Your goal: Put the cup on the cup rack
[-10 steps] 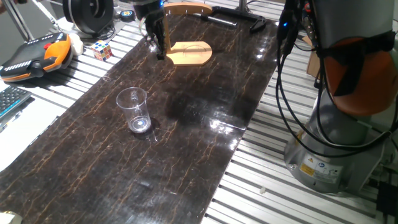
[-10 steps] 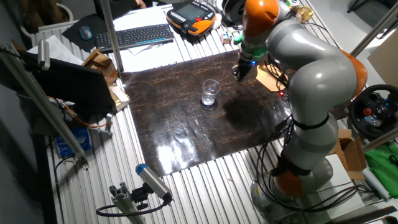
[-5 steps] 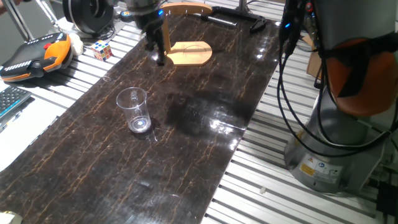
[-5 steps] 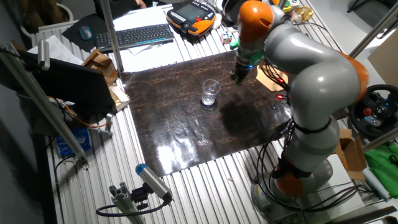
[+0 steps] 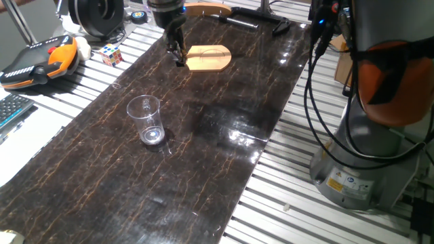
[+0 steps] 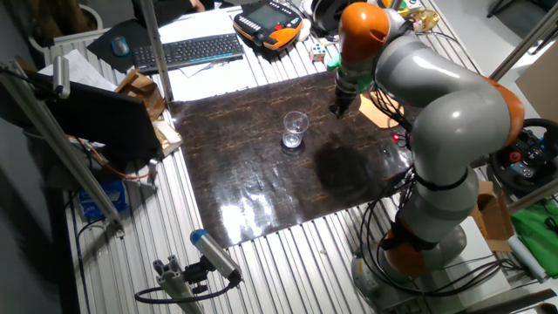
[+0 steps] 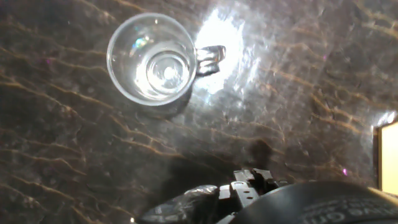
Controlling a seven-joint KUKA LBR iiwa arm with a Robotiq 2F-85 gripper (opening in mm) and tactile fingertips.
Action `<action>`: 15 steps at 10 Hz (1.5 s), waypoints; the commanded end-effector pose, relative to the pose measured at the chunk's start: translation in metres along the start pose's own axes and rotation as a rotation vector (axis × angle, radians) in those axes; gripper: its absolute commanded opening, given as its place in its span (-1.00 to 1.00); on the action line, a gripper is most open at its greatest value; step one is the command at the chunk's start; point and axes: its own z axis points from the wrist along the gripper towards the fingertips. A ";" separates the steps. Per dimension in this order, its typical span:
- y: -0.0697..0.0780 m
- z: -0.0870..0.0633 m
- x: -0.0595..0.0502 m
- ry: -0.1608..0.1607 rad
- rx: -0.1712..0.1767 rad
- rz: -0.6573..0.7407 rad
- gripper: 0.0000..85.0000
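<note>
The cup (image 5: 148,120) is a clear mug with a handle, standing upright on the dark marbled table top (image 5: 203,156), alone near its middle. The other fixed view shows the cup (image 6: 295,129) too, and the hand view looks down into the cup (image 7: 152,59) at upper left. The cup rack has a flat wooden base (image 5: 207,58) at the far end of the table and a curved top arm (image 5: 203,8) behind it. My gripper (image 5: 178,58) hangs just left of the rack base, fingers pointing down, shut and empty, well away from the cup. Seen from the other side, the gripper (image 6: 336,108) is right of the cup.
An orange and black teach pendant (image 5: 37,59), a Rubik's cube (image 5: 112,54) and a keyboard (image 5: 12,108) lie left of the table top. The arm's grey base (image 5: 366,163) and hanging cables (image 5: 308,102) stand to the right. A black tool (image 5: 281,27) lies at the far end.
The hand has shifted slightly toward the rack base and turned about its wrist. The cup and rack have not moved.
</note>
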 end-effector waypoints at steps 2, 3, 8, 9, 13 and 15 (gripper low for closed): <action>-0.001 0.000 0.000 0.020 -0.019 0.018 -0.95; -0.001 0.000 0.000 0.025 -0.006 0.029 -0.95; 0.007 -0.011 -0.018 0.091 0.042 0.086 -0.95; 0.015 -0.016 -0.032 0.110 0.063 0.105 -0.95; 0.049 -0.015 -0.074 0.131 0.082 0.131 -0.95; 0.060 -0.004 -0.090 0.128 0.085 0.134 -0.95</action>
